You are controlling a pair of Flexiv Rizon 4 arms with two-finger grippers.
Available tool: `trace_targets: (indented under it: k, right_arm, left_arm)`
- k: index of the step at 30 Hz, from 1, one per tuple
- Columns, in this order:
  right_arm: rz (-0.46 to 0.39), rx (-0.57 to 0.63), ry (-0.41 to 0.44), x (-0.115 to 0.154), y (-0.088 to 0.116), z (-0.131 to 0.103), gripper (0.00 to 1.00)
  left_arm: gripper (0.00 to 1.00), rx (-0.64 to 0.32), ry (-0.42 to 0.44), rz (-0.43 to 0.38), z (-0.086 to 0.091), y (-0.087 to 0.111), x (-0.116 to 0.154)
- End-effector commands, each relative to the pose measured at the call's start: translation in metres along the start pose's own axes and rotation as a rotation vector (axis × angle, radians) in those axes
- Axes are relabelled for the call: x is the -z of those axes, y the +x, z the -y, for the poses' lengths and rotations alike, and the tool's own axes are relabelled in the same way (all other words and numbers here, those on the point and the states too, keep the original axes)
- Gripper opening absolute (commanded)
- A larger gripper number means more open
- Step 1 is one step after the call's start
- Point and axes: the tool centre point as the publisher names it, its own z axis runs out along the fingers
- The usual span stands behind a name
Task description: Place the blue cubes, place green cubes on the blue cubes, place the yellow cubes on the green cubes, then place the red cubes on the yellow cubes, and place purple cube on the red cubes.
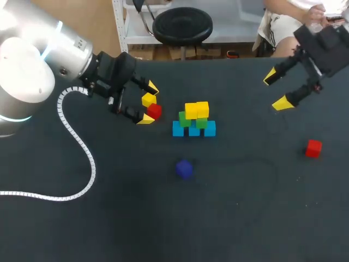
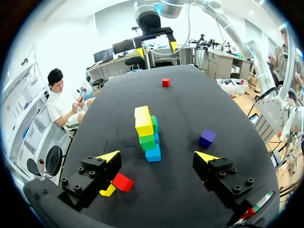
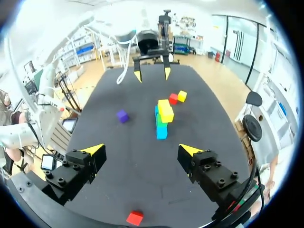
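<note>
A cube stack (image 1: pixel 194 121) stands mid-table: three blue cubes (image 1: pixel 193 130) in a row, two green cubes (image 1: pixel 185 119) on them, two yellow cubes (image 1: pixel 196 110) on top. My left gripper (image 1: pixel 149 103) hangs open just left of the stack, with a loose yellow cube (image 1: pixel 148 100) and a red cube (image 1: pixel 155 111) beneath it. In the left wrist view the red cube (image 2: pixel 122 182) and yellow cube (image 2: pixel 108 191) lie by one finger of the gripper (image 2: pixel 158 157), the stack (image 2: pixel 146 130) ahead. A purple cube (image 1: pixel 184 168) lies in front of the stack. My right gripper (image 1: pixel 276 89) is open and empty at the far right, above a second red cube (image 1: pixel 313 148).
In the right wrist view the second red cube (image 3: pixel 135 217) lies under the gripper (image 3: pixel 141 150), with the stack (image 3: pixel 162 118) and purple cube (image 3: pixel 122 116) ahead. A white cable (image 1: pixel 76 142) trails across the table's left side.
</note>
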Motion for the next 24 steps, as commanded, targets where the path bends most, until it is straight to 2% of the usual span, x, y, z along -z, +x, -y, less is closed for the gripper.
trace_targets:
  k: [1, 10, 24]
  right_arm:
    - [0.029, 0.006, 0.000, 0.000, -0.002, -0.003, 1.00]
    - [0.002, 0.004, -0.042, -0.022, -0.004, -0.010, 1.00]
    - [-0.019, 0.026, -0.061, -0.023, -0.006, -0.012, 1.00]
  left_arm:
    - [1.00, 0.002, 0.005, -0.006, -0.002, -0.001, 0.000]
    - [1.00, 0.002, 0.005, -0.006, -0.002, -0.001, 0.000]
    - [1.00, 0.002, 0.005, -0.006, -0.002, -0.001, 0.000]
